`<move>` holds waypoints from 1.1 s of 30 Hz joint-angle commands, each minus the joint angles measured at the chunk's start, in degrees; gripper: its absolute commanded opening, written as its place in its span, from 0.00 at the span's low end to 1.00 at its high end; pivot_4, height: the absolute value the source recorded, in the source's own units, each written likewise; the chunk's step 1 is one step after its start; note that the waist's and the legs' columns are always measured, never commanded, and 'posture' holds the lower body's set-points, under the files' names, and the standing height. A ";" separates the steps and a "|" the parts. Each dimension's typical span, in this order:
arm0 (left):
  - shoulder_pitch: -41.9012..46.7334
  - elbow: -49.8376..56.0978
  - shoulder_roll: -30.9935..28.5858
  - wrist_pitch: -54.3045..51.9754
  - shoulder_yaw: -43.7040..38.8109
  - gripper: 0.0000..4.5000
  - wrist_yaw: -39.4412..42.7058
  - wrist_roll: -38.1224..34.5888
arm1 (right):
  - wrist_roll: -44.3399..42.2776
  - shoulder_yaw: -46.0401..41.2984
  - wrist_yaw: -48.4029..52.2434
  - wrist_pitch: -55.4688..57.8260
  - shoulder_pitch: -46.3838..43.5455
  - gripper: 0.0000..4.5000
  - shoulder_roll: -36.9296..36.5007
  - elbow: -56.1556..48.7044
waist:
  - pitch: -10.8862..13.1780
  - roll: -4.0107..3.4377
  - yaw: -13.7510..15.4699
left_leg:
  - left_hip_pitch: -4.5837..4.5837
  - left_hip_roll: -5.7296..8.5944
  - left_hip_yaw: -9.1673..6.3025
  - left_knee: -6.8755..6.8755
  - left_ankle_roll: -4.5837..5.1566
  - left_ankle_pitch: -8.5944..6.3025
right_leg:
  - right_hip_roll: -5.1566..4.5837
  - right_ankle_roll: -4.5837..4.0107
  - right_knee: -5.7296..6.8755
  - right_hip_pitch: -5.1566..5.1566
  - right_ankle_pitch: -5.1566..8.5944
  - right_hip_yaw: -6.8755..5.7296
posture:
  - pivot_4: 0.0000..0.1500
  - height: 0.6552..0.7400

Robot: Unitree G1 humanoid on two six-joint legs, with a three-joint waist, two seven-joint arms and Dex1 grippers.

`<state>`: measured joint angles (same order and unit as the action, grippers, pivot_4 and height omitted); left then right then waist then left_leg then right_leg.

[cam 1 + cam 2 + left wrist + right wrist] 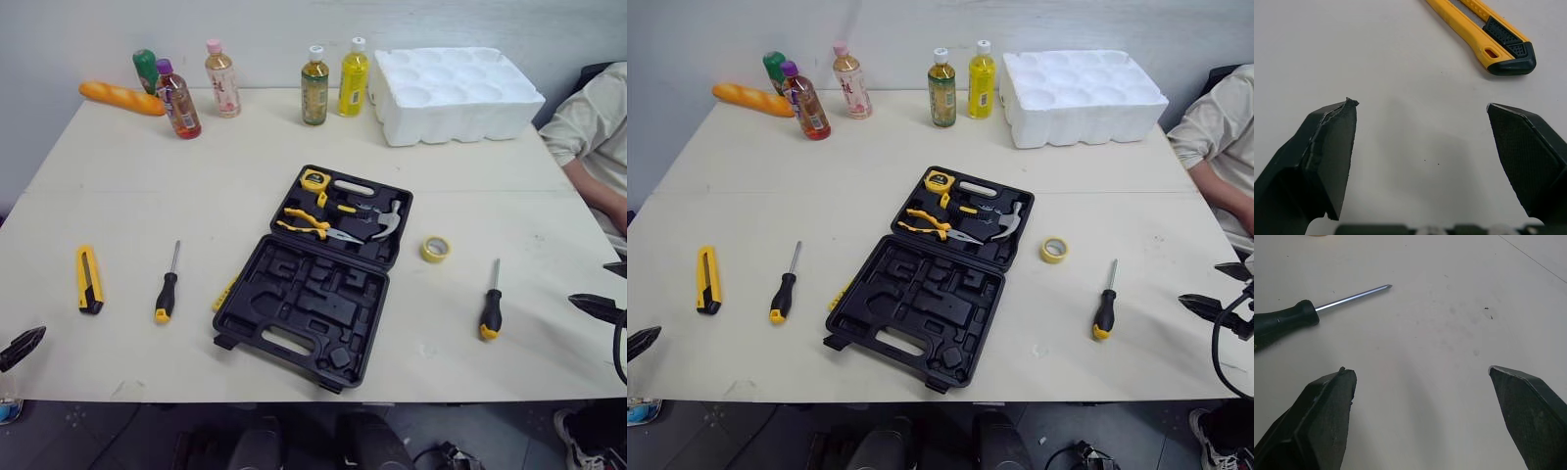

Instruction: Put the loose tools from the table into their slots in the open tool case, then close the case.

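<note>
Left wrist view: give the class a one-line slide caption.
Open left gripper poised over the table, the yellow utility knife lying just ahead of it.

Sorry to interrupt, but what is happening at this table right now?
Nothing is being handled yet. The robot's left hand hangs open near the utility knife, its right hand open near a screwdriver. The tool case lies open mid-table; another screwdriver and a tape roll lie loose beside it.

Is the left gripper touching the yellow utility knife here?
Apart. The left wrist view shows a strip of bare table between the open left gripper and the utility knife.
</note>
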<state>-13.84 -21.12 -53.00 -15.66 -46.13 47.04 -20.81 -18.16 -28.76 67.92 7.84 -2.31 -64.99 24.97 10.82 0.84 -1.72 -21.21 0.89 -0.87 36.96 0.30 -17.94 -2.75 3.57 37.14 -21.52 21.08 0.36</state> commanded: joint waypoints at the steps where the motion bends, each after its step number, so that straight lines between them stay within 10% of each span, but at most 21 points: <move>1: 0.92 -1.00 -1.66 1.34 0.01 0.99 0.25 0.38 | -0.64 -2.24 -0.63 0.97 0.53 1.00 -1.07 -2.41 | 0.00 0.00 -0.02 | 0.00 0.00 0.00 0.00 0.00 0.00 | 0.00 0.00 0.00 0.00 0.00 0.00 | 1.00 1.00; 22: 5.47 5.81 -1.43 -2.01 4.54 0.99 2.50 -1.07 | -1.26 -4.22 -4.97 4.25 3.27 1.00 0.83 -9.85 | 0.00 -0.06 0.06 | 0.00 0.00 0.02 0.07 0.00 0.00 | 0.00 0.00 0.17 -0.03 0.00 0.01 | 1.00 1.00; 33: 25.62 21.12 -1.49 -11.03 25.20 0.99 2.43 -0.15 | -8.90 -2.91 -13.05 20.31 6.73 1.00 7.65 -40.89 | -0.01 -0.05 0.28 | -0.03 0.01 -0.01 0.18 -0.10 0.05 | 0.07 0.02 0.33 -0.03 0.00 -0.01 | 1.00 1.00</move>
<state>8.61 -1.23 -53.12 -25.89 -23.77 49.84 -22.08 -24.84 -31.18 57.17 25.13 4.60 -57.67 -10.40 10.81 0.79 -1.44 -21.25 0.90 -0.89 37.17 0.19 -17.88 -2.67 3.59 37.47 -21.55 21.07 0.35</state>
